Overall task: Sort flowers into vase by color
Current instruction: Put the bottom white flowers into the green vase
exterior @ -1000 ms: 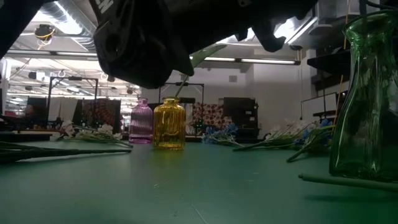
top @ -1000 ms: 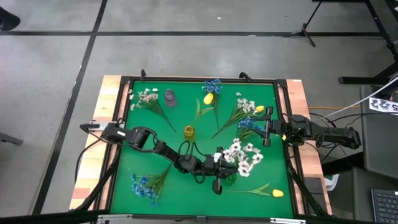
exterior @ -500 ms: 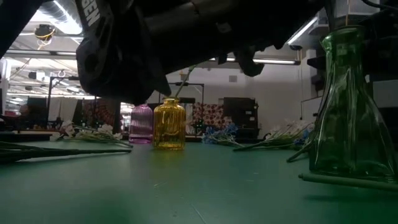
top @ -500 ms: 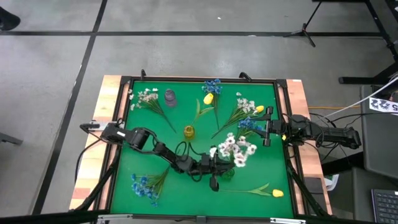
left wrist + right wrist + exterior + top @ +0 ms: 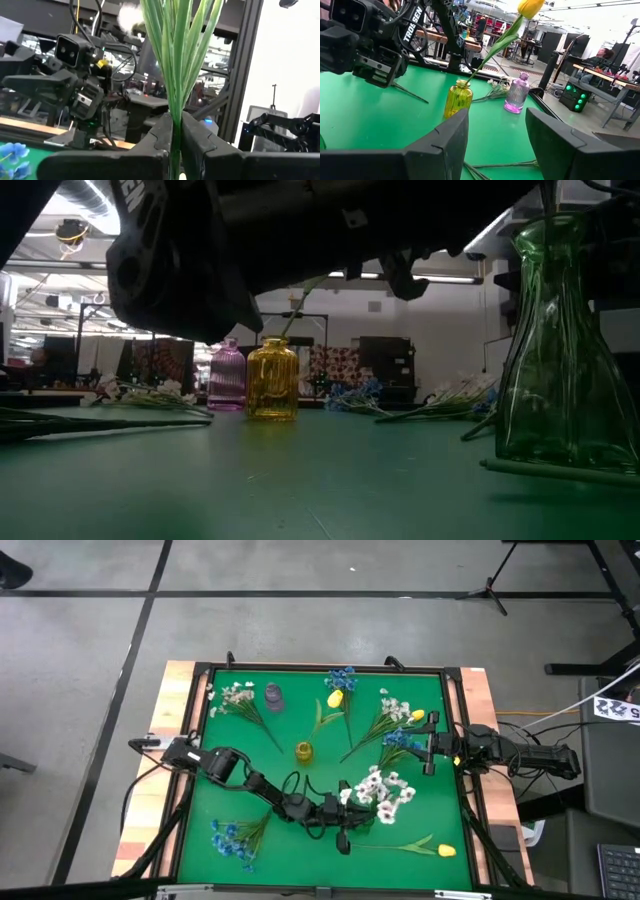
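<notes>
One green vase (image 5: 556,370) edge-cropped, arm-shadowed.

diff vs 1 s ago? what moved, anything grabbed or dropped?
The left gripper, still shut on the white flowers, lowered the bunch a little, over the green vase. Nothing was taken hold of or let go. The right gripper stayed open at the right edge; the yellow vase, purple vase and loose flowers did not move.
</notes>
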Robot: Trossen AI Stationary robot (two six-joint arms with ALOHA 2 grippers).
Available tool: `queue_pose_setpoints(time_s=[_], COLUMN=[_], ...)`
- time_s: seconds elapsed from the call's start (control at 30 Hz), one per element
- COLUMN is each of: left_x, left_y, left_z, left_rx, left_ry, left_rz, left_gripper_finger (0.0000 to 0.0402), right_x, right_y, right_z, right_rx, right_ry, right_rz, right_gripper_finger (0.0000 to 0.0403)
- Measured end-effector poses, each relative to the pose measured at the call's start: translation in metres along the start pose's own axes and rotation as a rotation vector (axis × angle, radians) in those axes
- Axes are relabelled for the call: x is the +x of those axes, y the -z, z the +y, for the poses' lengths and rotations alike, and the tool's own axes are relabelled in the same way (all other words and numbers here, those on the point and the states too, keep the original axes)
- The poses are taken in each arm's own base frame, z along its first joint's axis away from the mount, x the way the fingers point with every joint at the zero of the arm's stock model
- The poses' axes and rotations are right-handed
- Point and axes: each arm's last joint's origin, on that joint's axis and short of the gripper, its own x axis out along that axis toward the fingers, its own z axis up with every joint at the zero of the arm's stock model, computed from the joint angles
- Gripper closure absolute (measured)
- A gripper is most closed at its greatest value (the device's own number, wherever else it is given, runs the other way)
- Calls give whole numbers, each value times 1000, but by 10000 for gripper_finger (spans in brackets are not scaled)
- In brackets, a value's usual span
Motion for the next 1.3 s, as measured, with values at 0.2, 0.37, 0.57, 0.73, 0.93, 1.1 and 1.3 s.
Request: queue_pose_setpoints(time_s=[0.2,0.37,0.57,0.73,0.93,1.1,1.3], left_x=[0,0,0,-1,-1,-3,-6], left_y=[0,1,1,1,3,5,2], left_z=[0,0,-1,-2,-2,-6,-15], left_rx=[-2,6,31,31,45,94,193], left_ry=[0,-1,-2,-3,-17,-34,-99], left_rz=[5,6,7,8,32,59,72], left_gripper_finger=[381,340,272,217,171,155,146], right_x=[0,0,0,0,0,0,0], right_y=[0,0,0,0,0,0,0], right_z=[0,0,0,0,0,0,1], right_rx=[0,0,0,0,-1,-1,-1], right_ry=[0,0,0,-1,-1,-2,-28], right_rz=[0,1,1,0,1,1,0], right_gripper_finger=[205,205,205,205,205,205,205])
